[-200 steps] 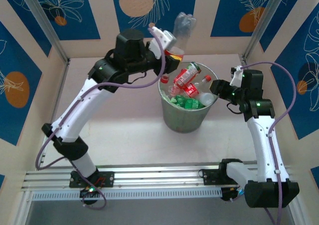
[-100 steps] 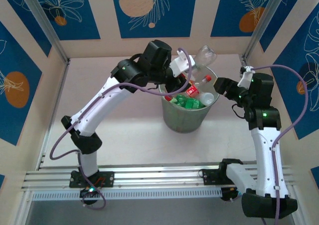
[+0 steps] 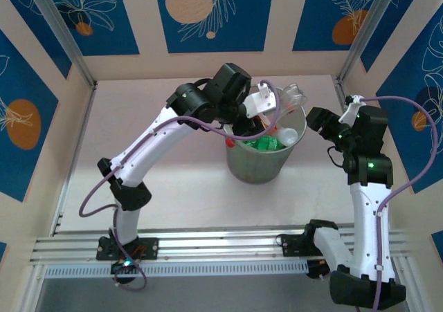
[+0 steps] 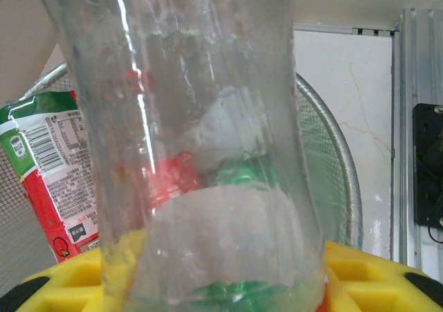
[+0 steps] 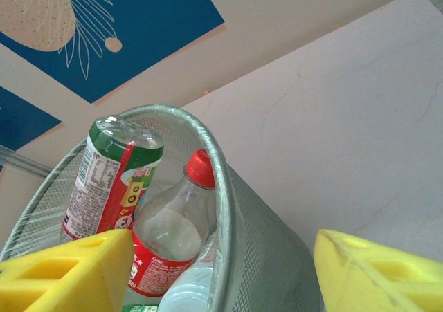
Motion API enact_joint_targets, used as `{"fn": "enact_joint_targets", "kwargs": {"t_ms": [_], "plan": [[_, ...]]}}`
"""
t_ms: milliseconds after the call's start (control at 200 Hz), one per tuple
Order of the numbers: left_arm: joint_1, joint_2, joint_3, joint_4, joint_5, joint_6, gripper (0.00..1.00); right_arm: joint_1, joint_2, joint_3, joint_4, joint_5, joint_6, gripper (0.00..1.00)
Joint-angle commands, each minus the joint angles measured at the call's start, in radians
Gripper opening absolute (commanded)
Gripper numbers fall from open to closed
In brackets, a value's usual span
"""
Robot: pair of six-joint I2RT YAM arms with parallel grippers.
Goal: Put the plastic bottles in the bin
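The bin (image 3: 257,165), a round grey-green mesh bucket, stands mid-table with several plastic bottles inside, red, green and white among them. My left gripper (image 3: 268,104) is shut on a clear plastic bottle (image 3: 288,95) and holds it over the bin's far rim. In the left wrist view that bottle (image 4: 208,139) rises between my yellow pads (image 4: 377,277), with the bin's rim (image 4: 340,167) behind it. My right gripper (image 3: 313,120) stands open just right of the bin with nothing in it. Between its pads (image 5: 69,277) I see the rim (image 5: 220,180), a red-capped bottle (image 5: 169,232) and a red-and-green-labelled bottle (image 5: 111,177).
Blue and cream patterned walls close in the table on three sides. A metal rail (image 3: 221,246) carrying both arm bases runs along the near edge. Bare tabletop (image 3: 173,180) lies left of and in front of the bin.
My left arm has swung right and down, carrying the clear bottle from behind the bin to over its rim. My right gripper has opened and drawn back to the right.
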Motion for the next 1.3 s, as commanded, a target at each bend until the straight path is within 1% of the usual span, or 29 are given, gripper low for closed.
{"fn": "enact_joint_targets", "kwargs": {"t_ms": [0, 180, 330, 425, 660, 750, 1075, 1100, 1135, 1155, 1195, 1225, 1255, 1296], "plan": [[-0.008, 0.023, 0.016, 0.018, -0.041, 0.033, 0.00, -0.008, -0.009, -0.014, 0.016, -0.012, 0.011, 0.70], [-0.008, -0.041, 0.010, 0.142, -0.007, 0.024, 0.00, -0.011, -0.003, -0.020, 0.022, -0.021, 0.014, 0.70], [-0.007, -0.042, 0.004, 0.232, -0.038, 0.019, 0.00, -0.013, 0.000, -0.022, 0.026, -0.029, 0.017, 0.70], [-0.008, -0.032, 0.001, 0.250, -0.035, 0.019, 0.00, -0.016, 0.000, -0.022, 0.021, -0.027, 0.011, 0.70], [-0.006, 0.021, -0.010, 0.225, -0.095, 0.108, 0.00, -0.027, 0.001, -0.027, 0.024, -0.039, 0.010, 0.70], [-0.004, 0.038, -0.018, 0.207, -0.090, 0.149, 0.00, -0.030, 0.002, -0.027, 0.026, -0.043, 0.009, 0.70], [0.009, 0.056, -0.071, 0.123, -0.067, 0.227, 0.00, -0.045, -0.003, -0.023, 0.012, -0.048, -0.001, 0.70], [0.010, 0.055, -0.074, 0.113, -0.069, 0.235, 0.04, -0.047, -0.003, -0.022, 0.012, -0.048, -0.003, 0.70], [0.009, 0.055, -0.077, 0.104, -0.077, 0.244, 0.15, -0.048, -0.003, -0.021, 0.012, -0.050, -0.002, 0.70], [0.009, 0.056, -0.078, 0.098, -0.081, 0.247, 0.23, -0.048, -0.003, -0.021, 0.013, -0.050, 0.000, 0.70], [0.009, 0.059, -0.078, 0.088, -0.092, 0.256, 0.45, -0.050, -0.003, -0.021, 0.013, -0.052, 0.001, 0.70], [0.010, 0.060, -0.078, 0.084, -0.098, 0.258, 0.56, -0.050, -0.003, -0.021, 0.015, -0.053, 0.002, 0.70], [0.009, 0.058, -0.078, 0.082, -0.101, 0.261, 0.64, -0.051, -0.003, -0.021, 0.016, -0.055, 0.003, 0.70], [0.010, 0.057, -0.078, 0.084, -0.101, 0.260, 0.70, -0.050, -0.002, -0.021, 0.018, -0.058, 0.005, 0.70]]}}
